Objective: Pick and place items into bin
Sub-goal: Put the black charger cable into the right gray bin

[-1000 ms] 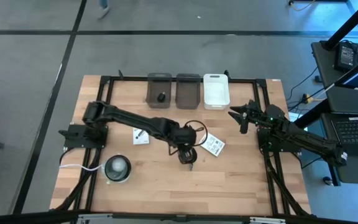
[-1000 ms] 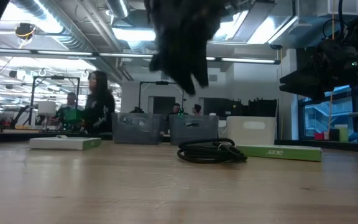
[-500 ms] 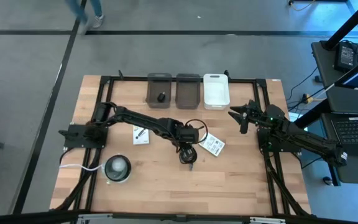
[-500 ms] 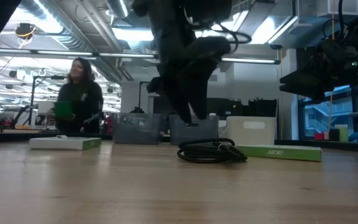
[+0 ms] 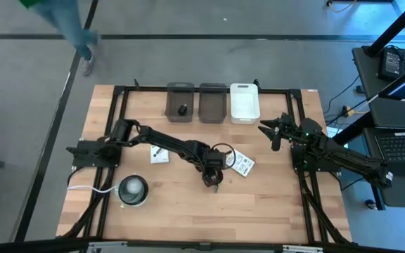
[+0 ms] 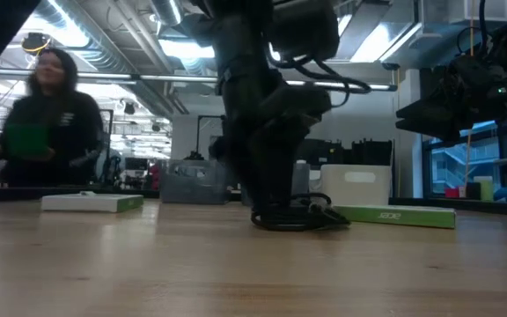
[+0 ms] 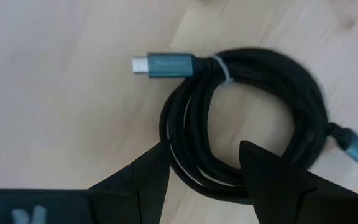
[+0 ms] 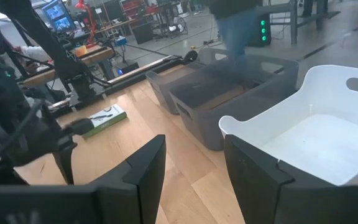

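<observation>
The small coiled black cable (image 7: 247,124) lies flat on the wooden table (image 5: 273,204), near its middle; it also shows in the low view (image 6: 311,217). My left gripper (image 7: 204,163) is open and points down right over it (image 5: 214,169), one finger inside the coil and one outside; whether they touch it, I cannot tell. Two flat white packets lie flat, one left of the cable (image 5: 159,153) and one right of it (image 5: 242,164). The tiny black block (image 5: 182,109) lies in the left grey bin (image 5: 180,93). My right gripper (image 5: 271,133) is open and empty, raised at the table's right.
A second grey bin (image 5: 213,93) and a white bin (image 5: 245,112) stand beside the first at the far edge. A round grey-white disc (image 5: 133,190) with a white cord lies near the front left. A person (image 6: 47,114) passes beyond the table.
My left gripper has come down from well above the table to the coiled cable, so that its open fingers now stand on either side of one stretch of the coil. The cable has stayed in place. A person has walked past behind the table.
</observation>
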Action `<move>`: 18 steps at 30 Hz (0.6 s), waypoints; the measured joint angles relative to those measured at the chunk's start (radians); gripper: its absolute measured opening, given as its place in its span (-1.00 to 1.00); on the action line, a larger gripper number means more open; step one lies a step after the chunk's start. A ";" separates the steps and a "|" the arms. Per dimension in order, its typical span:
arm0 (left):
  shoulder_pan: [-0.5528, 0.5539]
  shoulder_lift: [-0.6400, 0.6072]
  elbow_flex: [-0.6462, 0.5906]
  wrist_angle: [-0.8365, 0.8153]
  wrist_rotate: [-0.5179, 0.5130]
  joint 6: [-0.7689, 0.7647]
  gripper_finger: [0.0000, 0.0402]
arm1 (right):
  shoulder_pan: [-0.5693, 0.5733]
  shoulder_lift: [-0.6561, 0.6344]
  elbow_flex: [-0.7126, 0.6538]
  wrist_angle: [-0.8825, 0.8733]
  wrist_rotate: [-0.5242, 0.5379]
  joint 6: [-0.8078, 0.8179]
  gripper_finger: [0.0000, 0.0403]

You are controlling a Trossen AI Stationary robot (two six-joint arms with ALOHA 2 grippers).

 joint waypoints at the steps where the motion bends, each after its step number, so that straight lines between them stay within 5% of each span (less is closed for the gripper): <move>1: 0.000 0.005 0.000 -0.002 0.002 0.000 -0.07 | 0.000 0.000 0.000 0.000 0.000 0.000 -0.16; 18: 0.000 0.007 0.000 0.001 -0.040 -0.009 -0.07 | 0.000 0.000 0.000 0.000 0.000 0.001 -0.16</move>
